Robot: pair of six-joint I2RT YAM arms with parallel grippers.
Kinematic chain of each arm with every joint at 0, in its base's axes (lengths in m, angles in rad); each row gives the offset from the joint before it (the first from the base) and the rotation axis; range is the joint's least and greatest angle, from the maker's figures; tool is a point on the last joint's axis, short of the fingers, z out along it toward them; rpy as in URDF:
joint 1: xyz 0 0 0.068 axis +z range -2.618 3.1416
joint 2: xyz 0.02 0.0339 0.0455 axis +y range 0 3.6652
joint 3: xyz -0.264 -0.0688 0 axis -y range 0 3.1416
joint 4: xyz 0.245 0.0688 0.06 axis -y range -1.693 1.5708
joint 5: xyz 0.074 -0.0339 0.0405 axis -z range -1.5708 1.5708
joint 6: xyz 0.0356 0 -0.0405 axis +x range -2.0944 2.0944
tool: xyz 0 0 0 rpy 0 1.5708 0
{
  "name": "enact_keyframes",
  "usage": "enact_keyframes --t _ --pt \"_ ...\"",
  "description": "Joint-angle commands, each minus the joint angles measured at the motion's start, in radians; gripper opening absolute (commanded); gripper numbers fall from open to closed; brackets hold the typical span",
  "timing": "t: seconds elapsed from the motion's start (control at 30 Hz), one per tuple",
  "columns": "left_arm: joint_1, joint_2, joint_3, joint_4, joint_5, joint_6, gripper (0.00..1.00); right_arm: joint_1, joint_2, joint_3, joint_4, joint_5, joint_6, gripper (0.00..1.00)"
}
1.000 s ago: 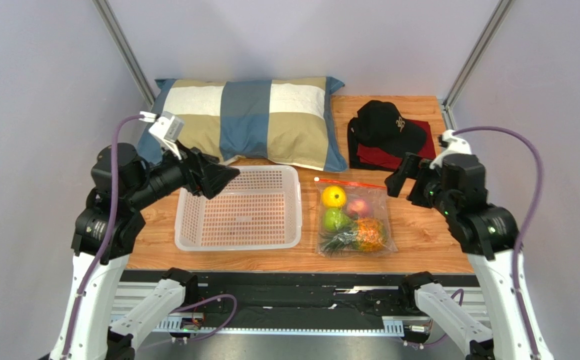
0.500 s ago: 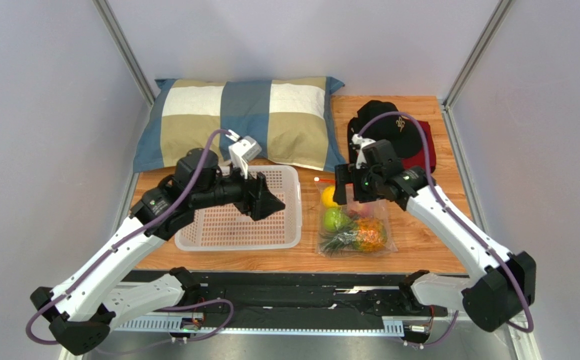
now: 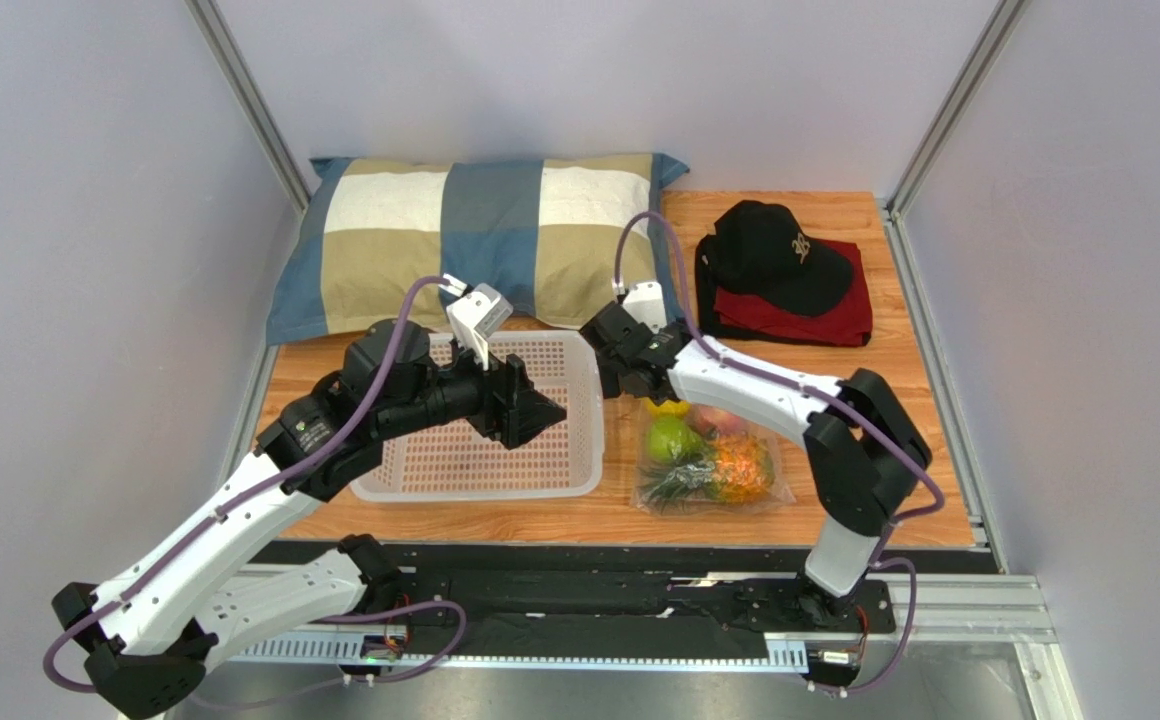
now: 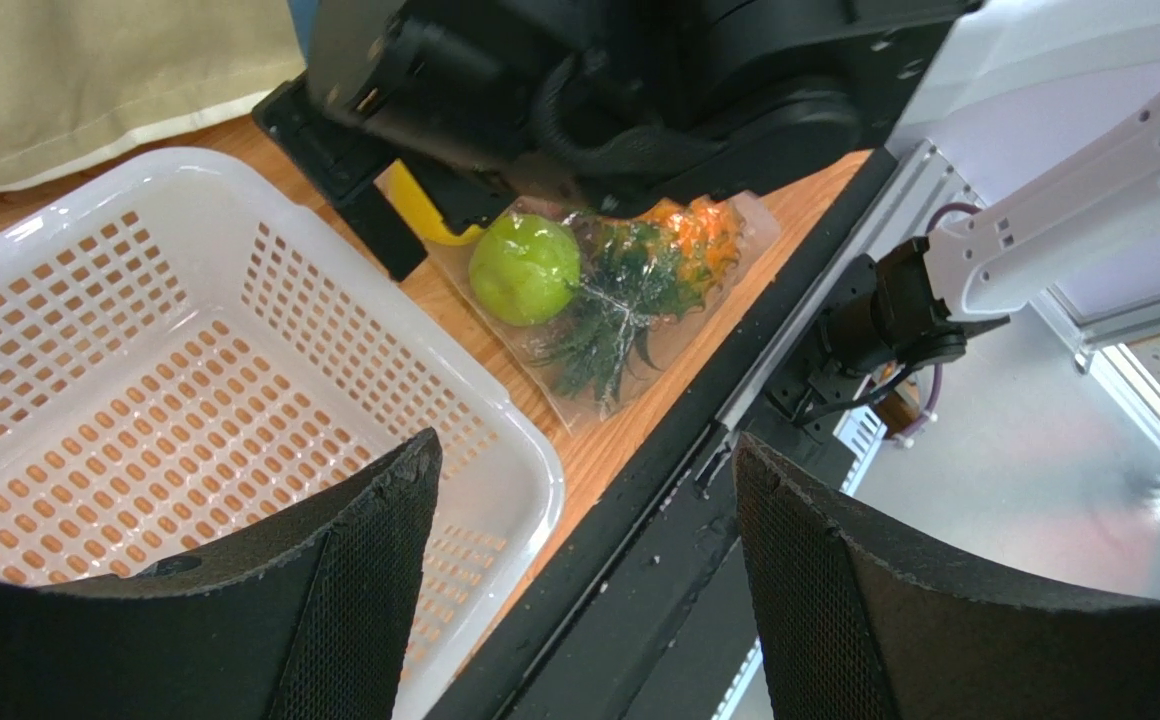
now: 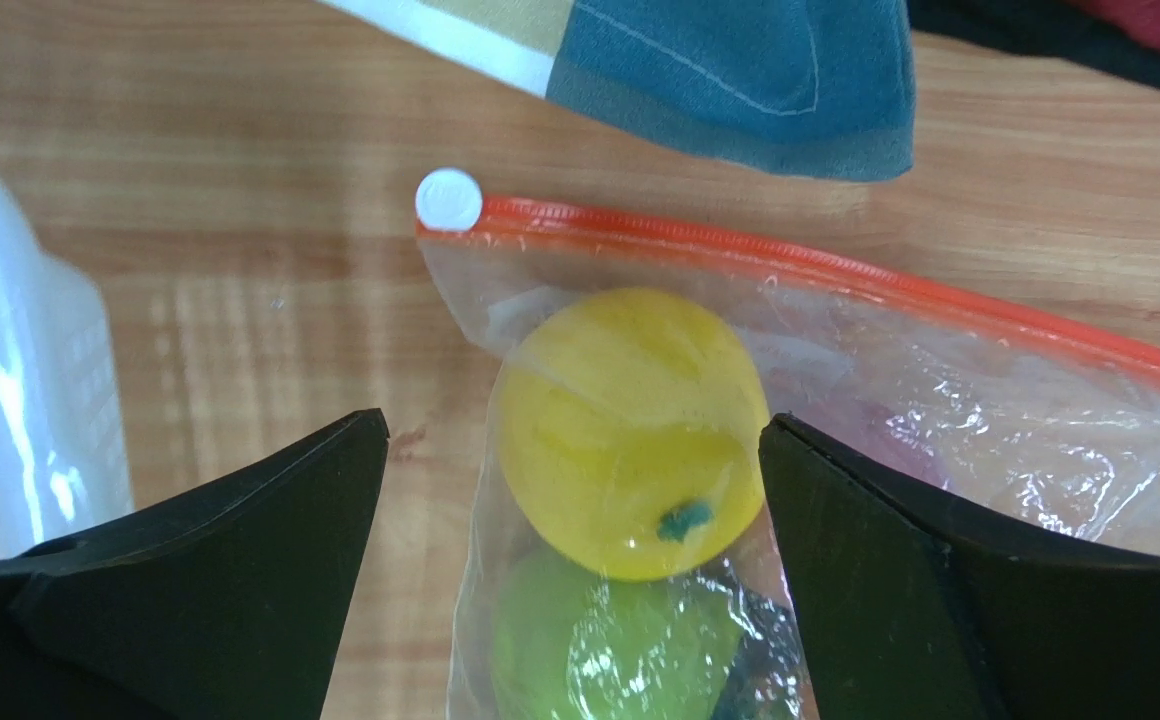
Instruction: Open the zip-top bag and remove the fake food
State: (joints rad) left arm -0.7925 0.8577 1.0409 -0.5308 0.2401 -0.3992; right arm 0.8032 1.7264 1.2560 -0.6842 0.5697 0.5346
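The zip-top bag (image 3: 764, 483) lies flat on the wood, right of the basket, its orange zip strip (image 5: 842, 278) shut with the white slider tab (image 5: 448, 198) at the left end. The fake food is inside: yellow citrus (image 5: 631, 428), green apple (image 3: 670, 440), pink peach (image 3: 717, 417) and pineapple (image 3: 740, 468). My right gripper (image 3: 634, 375) hovers open over the bag's far-left corner; the right wrist view shows the right gripper (image 5: 571, 425) straddling the citrus from above. My left gripper (image 3: 541, 413) is open and empty above the basket's right side. The left wrist view shows the apple (image 4: 523, 267) and pineapple (image 4: 646, 270).
A white perforated basket (image 3: 391, 477) sits left of the bag. A checked pillow (image 3: 466, 240) lies along the back edge, its corner (image 5: 721, 75) close to the zip. A black cap (image 3: 774, 248) on red cloth is at back right. The table's front edge (image 4: 721, 390) is near the bag.
The right arm swung from the right side leftward and now hangs over the bag's far-left corner. The left arm reached out over the basket and has barely moved since.
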Motion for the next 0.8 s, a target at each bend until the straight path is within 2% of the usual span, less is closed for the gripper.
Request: enact_keyframes --t 0.0,0.2,0.27,0.3,0.37,0.4,0.43,0.5,0.53,0.6,0.63,0.67,0.77 --pt "-0.005 -0.006 0.001 0.029 0.021 0.028 0.76 0.017 0.084 0.033 -0.029 0.220 0.070 1.00" --pt "-0.004 -0.006 0.005 0.022 0.018 0.049 0.76 0.017 0.229 0.020 0.006 0.320 0.071 0.99" --pt "-0.004 -0.012 0.005 0.022 0.011 0.053 0.76 0.017 0.254 0.022 0.011 0.322 0.076 0.94" --pt "-0.004 -0.014 0.004 0.023 0.005 0.054 0.76 0.022 0.254 0.020 0.009 0.323 0.082 0.85" --pt "-0.004 -0.019 0.001 0.029 0.004 0.057 0.76 0.031 0.227 0.007 0.002 0.343 0.082 0.74" --pt "-0.004 -0.019 0.002 0.026 0.005 0.068 0.76 0.040 0.193 0.000 0.006 0.340 0.074 0.62" --pt "-0.004 -0.020 0.004 0.025 0.007 0.074 0.77 0.042 0.115 -0.012 0.029 0.326 0.026 0.57" --pt "-0.004 -0.026 0.008 0.034 0.027 0.092 0.77 0.045 -0.005 -0.082 0.118 0.245 -0.045 0.48" --pt "-0.004 -0.031 0.010 0.038 0.033 0.098 0.78 0.045 -0.133 -0.113 0.153 0.202 -0.153 0.48" --pt "-0.004 -0.045 0.010 0.063 0.050 0.127 0.79 0.022 -0.255 -0.197 0.245 0.044 -0.243 0.44" --pt "-0.004 -0.048 0.010 0.074 0.044 0.134 0.82 0.001 -0.378 -0.217 0.267 -0.035 -0.295 0.43" --pt "-0.004 -0.055 0.005 0.083 0.036 0.134 0.84 -0.027 -0.428 -0.236 0.285 -0.214 -0.315 0.42" --pt "-0.002 -0.034 0.016 0.140 0.031 0.140 0.90 -0.127 -0.595 -0.288 0.331 -0.519 -0.399 0.42"
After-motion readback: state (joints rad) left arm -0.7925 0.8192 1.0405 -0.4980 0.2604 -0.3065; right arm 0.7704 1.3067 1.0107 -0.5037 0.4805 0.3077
